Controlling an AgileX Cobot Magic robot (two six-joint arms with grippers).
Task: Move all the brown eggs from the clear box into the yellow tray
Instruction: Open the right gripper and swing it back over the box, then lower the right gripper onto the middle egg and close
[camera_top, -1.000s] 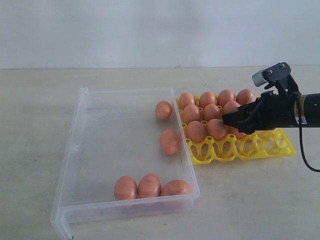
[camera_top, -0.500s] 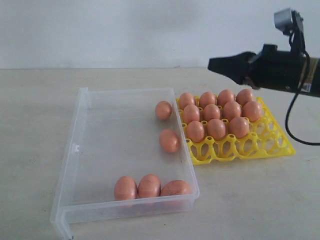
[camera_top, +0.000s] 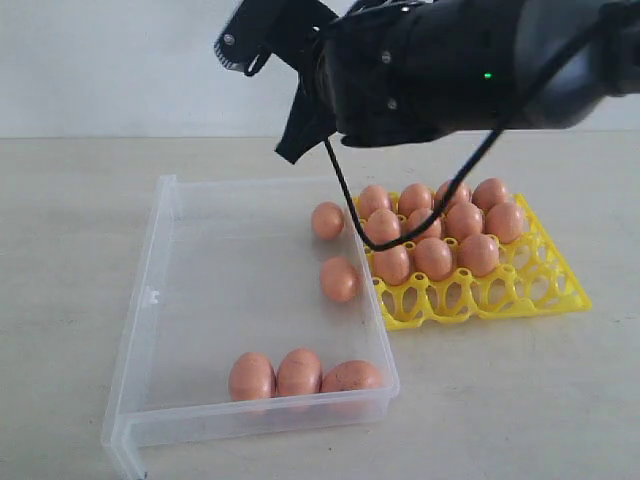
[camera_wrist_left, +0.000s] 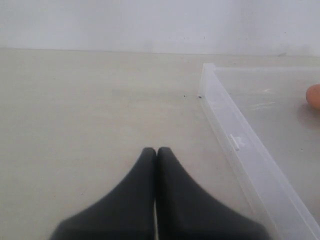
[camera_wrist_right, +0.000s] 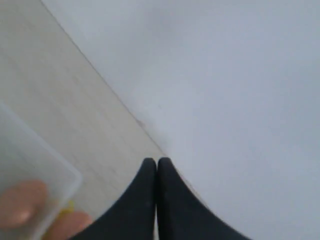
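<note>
Now the left jaws and right jaws are shut tight, holding nothing. Below the right jaws, five brown eggs (camera_top: 339, 280) lie in the clear box (camera_top: 240, 300); others sit in the yellow tray (camera_top: 540, 290).

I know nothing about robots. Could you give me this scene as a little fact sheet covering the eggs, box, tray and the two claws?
Box: clear, holds five eggs, three along the near wall and two on the side next to the tray
Tray: yellow, holds eleven eggs, front cups empty
Left gripper: shut, empty, over bare table outside the box
Right gripper: shut, empty, raised near the box's far edge
Left to move: five eggs
</note>
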